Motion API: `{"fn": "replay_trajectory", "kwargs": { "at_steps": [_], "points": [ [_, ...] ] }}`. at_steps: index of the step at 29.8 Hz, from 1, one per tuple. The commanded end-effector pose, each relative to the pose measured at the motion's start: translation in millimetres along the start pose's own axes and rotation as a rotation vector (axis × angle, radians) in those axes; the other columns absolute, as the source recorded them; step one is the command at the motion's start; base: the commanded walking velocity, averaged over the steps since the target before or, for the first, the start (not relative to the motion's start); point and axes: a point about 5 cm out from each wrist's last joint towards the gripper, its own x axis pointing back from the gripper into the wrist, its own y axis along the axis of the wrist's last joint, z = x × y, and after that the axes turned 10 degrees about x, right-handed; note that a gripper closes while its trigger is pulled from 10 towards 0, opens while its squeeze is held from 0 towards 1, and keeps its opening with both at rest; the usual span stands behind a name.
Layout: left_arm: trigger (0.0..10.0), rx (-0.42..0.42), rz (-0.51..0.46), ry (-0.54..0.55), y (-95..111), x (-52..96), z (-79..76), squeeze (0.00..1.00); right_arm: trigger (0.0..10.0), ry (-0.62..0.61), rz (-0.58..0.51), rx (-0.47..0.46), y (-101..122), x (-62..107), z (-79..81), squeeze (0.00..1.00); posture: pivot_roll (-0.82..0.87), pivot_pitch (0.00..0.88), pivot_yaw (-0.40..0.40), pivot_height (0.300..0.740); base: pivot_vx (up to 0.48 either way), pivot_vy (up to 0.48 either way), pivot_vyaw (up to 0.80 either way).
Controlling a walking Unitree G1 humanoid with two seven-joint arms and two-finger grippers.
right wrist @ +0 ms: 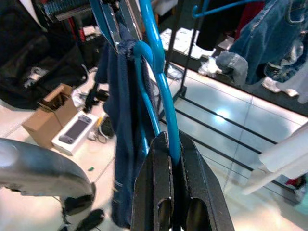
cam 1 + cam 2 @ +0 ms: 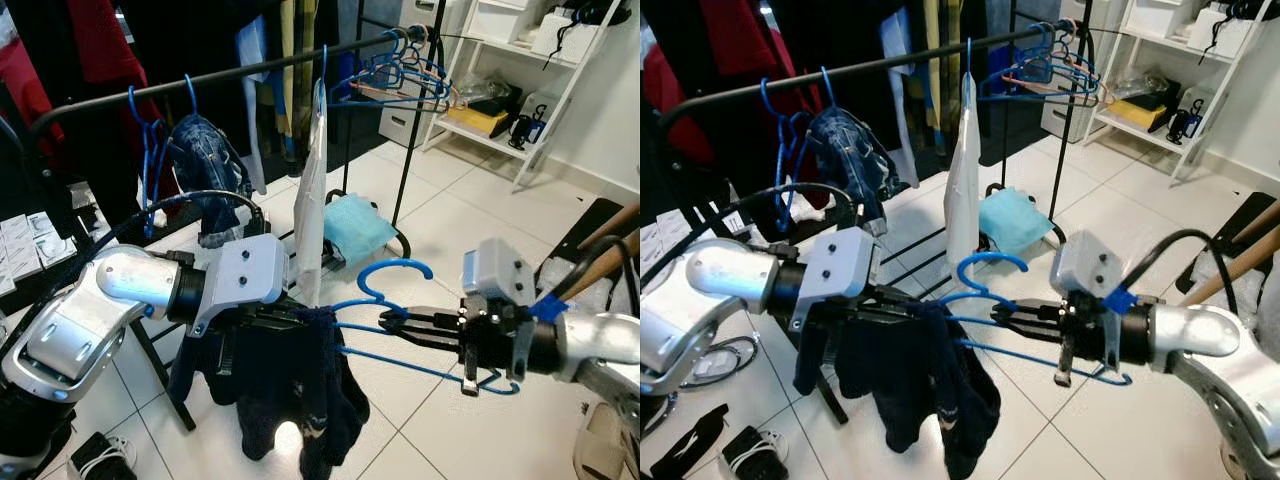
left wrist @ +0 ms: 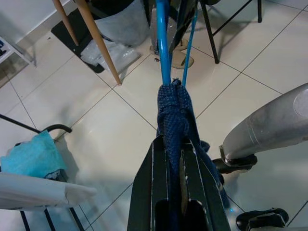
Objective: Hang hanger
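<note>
hanger (image 2: 400, 300): blue, held low and well in front of the rail (image 2: 250, 68)
left gripper (image 3: 179, 159): pinching the dark garment (image 2: 290, 390) at the hanger's end
right gripper (image 2: 392, 322): clamped on the hanger wire
risk: I'd guess the garment slides off if the hanger tilts going up to the rail

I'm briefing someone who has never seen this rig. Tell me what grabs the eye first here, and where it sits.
Front and centre, a blue hanger is held between both arms, low in front of the clothes rail. The right gripper is shut on its wire, while the left gripper clamps the dark blue knit garment draped over its other end. Behind, denim jeans and spare blue hangers hang on the rail.
</note>
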Motion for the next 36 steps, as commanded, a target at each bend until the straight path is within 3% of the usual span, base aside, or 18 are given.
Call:
{"fn": "replay_trajectory", "kwargs": {
  "at_steps": [1, 6, 7, 8, 9, 14, 23, 25, 26, 27, 28, 29, 31, 36],
  "points": [
    [10.0, -0.057, -0.047, -0.071, 12, -9.2, -7.2, 0.00, 0.0, -0.046, 0.046, 0.006, -6, -0.6, -4.5, 0.00, -0.09, 0.079, 0.016, 0.740, 0.000, 0.000, 0.00],
    [10.0, -0.041, -0.059, -0.086, 14, -9.8, -8.1, 0.00, 0.0, -0.074, 0.068, 0.022, -8, -0.9, -9.0, 0.00, -0.09, 0.079, 0.016, 0.740, 0.000, 0.000, 0.00],
    [10.0, -0.015, -0.069, -0.111, 14, -8.7, -10.2, 0.85, 0.0, -0.078, 0.067, 0.027, -8, -0.9, -9.9, 0.00, -0.09, 0.074, 0.014, 0.740, 0.000, 0.000, 0.00],
    [10.0, -0.015, -0.069, -0.111, 14, -8.7, -10.2, 0.85, 0.0, -0.078, 0.067, 0.027, -8, -0.9, -9.9, 0.00, -0.09, 0.074, 0.014, 0.740, 0.000, 0.000, 0.00],
    [10.0, 0.010, -0.082, -0.132, 16, -7.5, -11.7, 1.00, 0.0, -0.081, 0.065, 0.031, -8, -0.7, -10.6, 0.00, -0.09, 0.074, 0.014, 0.740, 0.000, 0.000, 0.00],
    [10.0, 0.034, -0.101, -0.155, 17, -2.6, -12.5, 1.00, 0.0, -0.085, 0.048, 0.042, -5, 0.4, -11.7, 0.00, -0.09, 0.071, 0.014, 0.740, 0.000, 0.000, 0.00],
    [10.0, 0.040, -0.121, -0.093, 17, 10.2, -1.6, 1.00, 0.0, -0.090, 0.026, 0.056, -1, 2.6, -12.5, 0.00, -0.09, 0.072, 0.016, 0.740, 0.000, 0.000, 0.00],
    [10.0, 0.043, -0.134, -0.061, 18, 16.5, 3.6, 1.00, 0.0, -0.093, 0.020, 0.056, -1, 3.7, -12.5, 0.00, -0.09, 0.072, 0.016, 0.740, 0.000, 0.000, 0.00],
    [10.0, 0.058, -0.169, -0.011, 20, 29.1, 12.4, 1.00, 0.0, -0.097, 0.011, 0.053, 0, 5.8, -12.1, 0.00, -0.10, 0.074, 0.019, 0.740, 0.000, 0.000, 0.00],
    [10.0, 0.058, -0.169, -0.011, 20, 29.1, 12.4, 1.00, 0.0, -0.097, 0.011, 0.053, 0, 5.8, -12.1, 0.00, -0.10, 0.074, 0.019, 0.740, 0.000, 0.000, 0.00],
    [10.0, 0.068, -0.199, 0.028, 21, 40.4, 18.8, 1.00, 0.0, -0.100, 0.005, 0.051, 1, 7.4, -11.7, 0.00, -0.10, 0.075, 0.022, 0.740, 0.000, 0.000, 0.00],
    [10.0, 0.068, -0.199, 0.028, 21, 40.4, 18.8, 1.00, 0.0, -0.100, 0.005, 0.051, 1, 7.4, -11.7, 0.00, -0.10, 0.075, 0.022, 0.740, 0.000, 0.000, 0.00],
    [10.0, 0.085, -0.259, 0.084, 24, 59.5, 26.7, 1.00, 0.0, -0.102, -0.010, 0.048, 3, 10.0, -10.9, 0.00, -0.10, 0.074, 0.023, 0.740, 0.000, 0.000, 0.00],
    [10.0, 0.105, -0.310, 0.151, 21, 65.5, 32.7, 1.00, 0.0, -0.104, -0.107, 0.047, 18, 15.2, -12.5, 0.00, -0.10, 0.074, 0.023, 0.740, 0.000, 0.000, 0.00]
  ]
}}
